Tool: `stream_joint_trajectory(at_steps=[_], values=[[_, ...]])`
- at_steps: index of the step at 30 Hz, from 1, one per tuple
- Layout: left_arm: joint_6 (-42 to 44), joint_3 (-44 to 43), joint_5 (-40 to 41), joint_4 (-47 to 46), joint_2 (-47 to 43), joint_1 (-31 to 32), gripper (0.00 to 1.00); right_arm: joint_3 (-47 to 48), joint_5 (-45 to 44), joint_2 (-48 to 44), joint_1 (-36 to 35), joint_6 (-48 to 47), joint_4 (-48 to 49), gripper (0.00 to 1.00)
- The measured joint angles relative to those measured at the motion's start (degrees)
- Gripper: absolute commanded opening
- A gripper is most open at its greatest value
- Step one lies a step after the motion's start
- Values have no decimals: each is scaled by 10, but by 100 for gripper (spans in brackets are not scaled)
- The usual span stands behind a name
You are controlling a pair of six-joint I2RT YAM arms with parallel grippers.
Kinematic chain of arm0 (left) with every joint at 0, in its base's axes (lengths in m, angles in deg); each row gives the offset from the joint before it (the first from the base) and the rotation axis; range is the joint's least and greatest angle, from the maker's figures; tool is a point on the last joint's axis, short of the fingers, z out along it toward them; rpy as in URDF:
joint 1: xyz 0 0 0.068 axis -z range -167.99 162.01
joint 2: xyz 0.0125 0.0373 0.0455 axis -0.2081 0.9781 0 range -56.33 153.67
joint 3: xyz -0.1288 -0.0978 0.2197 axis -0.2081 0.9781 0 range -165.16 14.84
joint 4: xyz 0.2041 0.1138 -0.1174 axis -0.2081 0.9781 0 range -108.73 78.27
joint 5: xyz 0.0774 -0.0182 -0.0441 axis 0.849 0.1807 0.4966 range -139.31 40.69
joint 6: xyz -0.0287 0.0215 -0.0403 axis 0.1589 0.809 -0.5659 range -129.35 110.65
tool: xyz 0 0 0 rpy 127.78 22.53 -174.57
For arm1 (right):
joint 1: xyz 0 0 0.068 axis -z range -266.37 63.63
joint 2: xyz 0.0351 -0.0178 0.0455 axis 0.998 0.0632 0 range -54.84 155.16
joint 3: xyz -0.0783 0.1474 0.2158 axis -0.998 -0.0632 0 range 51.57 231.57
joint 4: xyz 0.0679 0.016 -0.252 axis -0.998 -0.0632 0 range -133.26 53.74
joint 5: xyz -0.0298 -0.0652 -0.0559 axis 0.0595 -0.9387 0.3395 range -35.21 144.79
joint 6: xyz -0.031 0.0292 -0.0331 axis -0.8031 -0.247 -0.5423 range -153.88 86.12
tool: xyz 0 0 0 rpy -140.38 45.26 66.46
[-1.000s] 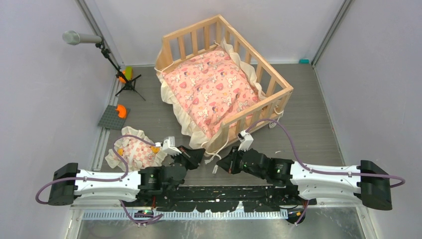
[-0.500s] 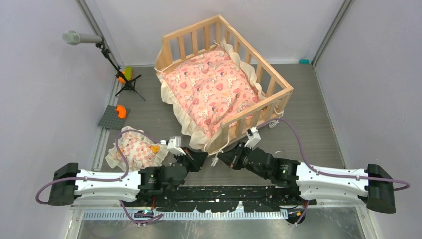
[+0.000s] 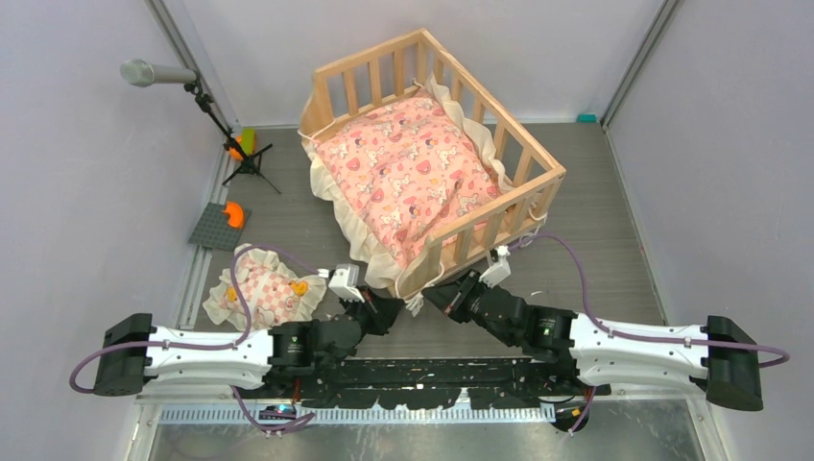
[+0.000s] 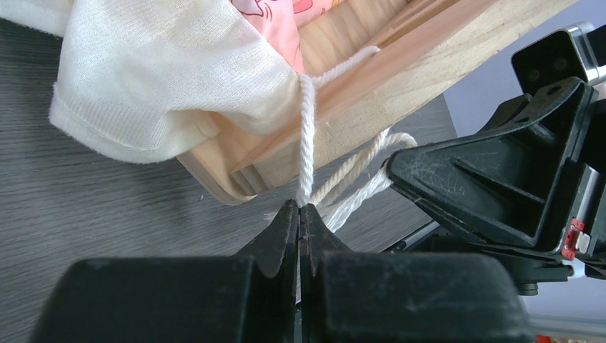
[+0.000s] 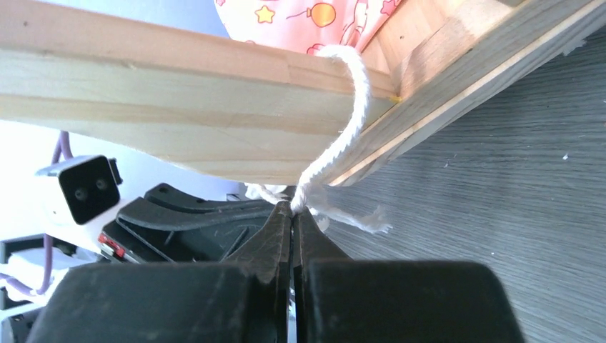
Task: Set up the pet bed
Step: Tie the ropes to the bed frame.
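Nearest the bases, the left end effector (image 4: 299, 214) is seen pressed together on a strand of white cord (image 4: 307, 136), which is drawn taut up to the cream frill (image 4: 164, 86) at the bed's near corner. The right end effector (image 5: 293, 209) is likewise clamped on a strand of that cord, which is looped over a wooden rail. The two are brought almost tip to tip, with the near corner of the pet bed (image 3: 499, 206) just beside them at 12 o'clock in the overhead view.

The pink cushion (image 3: 413, 173) is already laid inside the frame, with its frill spilled over the edge toward 8 o'clock. The tying of the cushion to the corner is judged to be under way, as no finished knot can be made out. The small pillow (image 3: 264, 288) lies on the desk (image 3: 595, 250) at 9 o'clock from the left end effector, well apart from the bed, and is presumably yet to be placed inside.
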Motion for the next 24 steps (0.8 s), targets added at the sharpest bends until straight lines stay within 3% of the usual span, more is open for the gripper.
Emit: stream_joint_trajectory(at_steps=[24], values=[[25, 0, -26, -29, 19, 0, 0, -33, -82, -33, 0, 142, 18, 0]])
